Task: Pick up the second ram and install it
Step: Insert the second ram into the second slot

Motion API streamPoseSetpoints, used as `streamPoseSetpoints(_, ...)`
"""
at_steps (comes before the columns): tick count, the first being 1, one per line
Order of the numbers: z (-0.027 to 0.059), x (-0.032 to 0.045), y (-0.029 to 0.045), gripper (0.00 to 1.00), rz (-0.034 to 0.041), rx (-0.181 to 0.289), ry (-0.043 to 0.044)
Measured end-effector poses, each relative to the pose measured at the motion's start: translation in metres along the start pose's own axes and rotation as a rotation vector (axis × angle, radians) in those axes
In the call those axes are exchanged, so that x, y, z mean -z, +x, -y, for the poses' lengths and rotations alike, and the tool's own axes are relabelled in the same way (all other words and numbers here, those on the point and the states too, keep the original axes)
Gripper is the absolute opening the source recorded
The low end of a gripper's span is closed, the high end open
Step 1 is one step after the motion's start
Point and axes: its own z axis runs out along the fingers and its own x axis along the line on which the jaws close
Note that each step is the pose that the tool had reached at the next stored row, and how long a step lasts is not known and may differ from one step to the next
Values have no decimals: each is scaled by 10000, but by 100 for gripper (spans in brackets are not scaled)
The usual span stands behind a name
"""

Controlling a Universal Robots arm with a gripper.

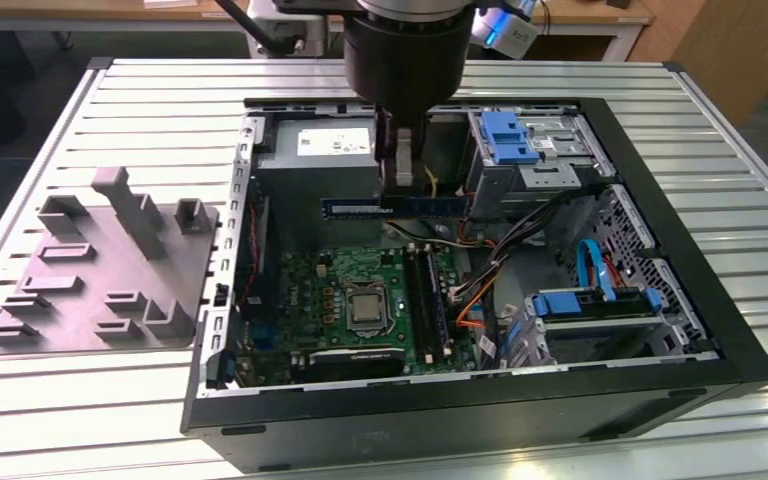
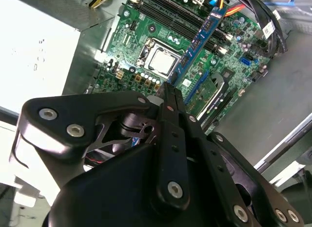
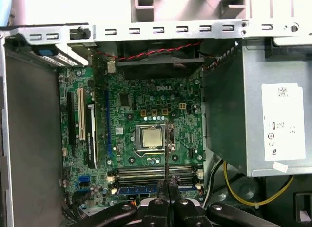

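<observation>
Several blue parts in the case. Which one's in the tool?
The second ram: the thin stick clamped level by the tool above the motherboard. The blue drive latch and flat blue cable sit at the exterior view's right.

I see the case (image 1: 744, 370) open on the table (image 1: 704, 100), with the tray (image 1: 91, 290) beside it at the exterior view's left. Inside, the board (image 1: 317, 290) lies on the case floor, the socket (image 1: 361, 305) mid-board and the slots (image 1: 424, 300) just to its right (exterior view's right, that is). The ram (image 1: 351, 208) hangs level above the board, pinched in the gripper (image 1: 402, 190), with the power supply (image 1: 324, 150) behind it.
</observation>
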Motion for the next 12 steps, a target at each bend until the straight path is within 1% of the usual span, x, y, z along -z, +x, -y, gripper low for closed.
streamPoseSetpoints(12, 0, -6, 0, 11, -4, -2091, 55)
